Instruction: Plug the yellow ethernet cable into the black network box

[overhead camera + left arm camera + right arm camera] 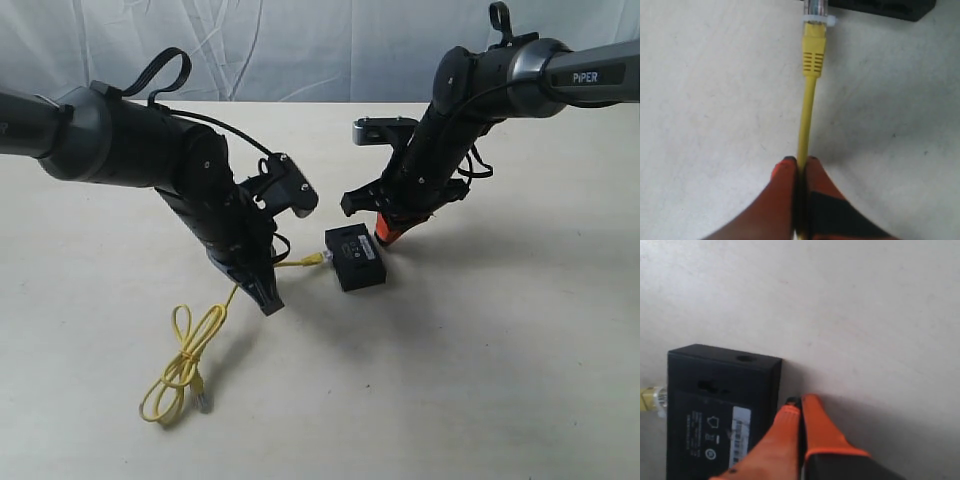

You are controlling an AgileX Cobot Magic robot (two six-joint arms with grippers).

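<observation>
Left pincer (800,162) clamped on yellow ethernet cable (806,115)

The exterior view looks from in front and above, facing down and across the pale cream bench (500,380) toward a white cloth backdrop, with both arms in frame. The left wrist view sits very close above the bench, looking along the left end effector (801,162) and the thin yellow ethernet cable (807,115). The right wrist view, equally close, looks down past the right end effector (801,401). All three share the small flat black plastic network box (355,256) (885,7) (722,400).
</observation>
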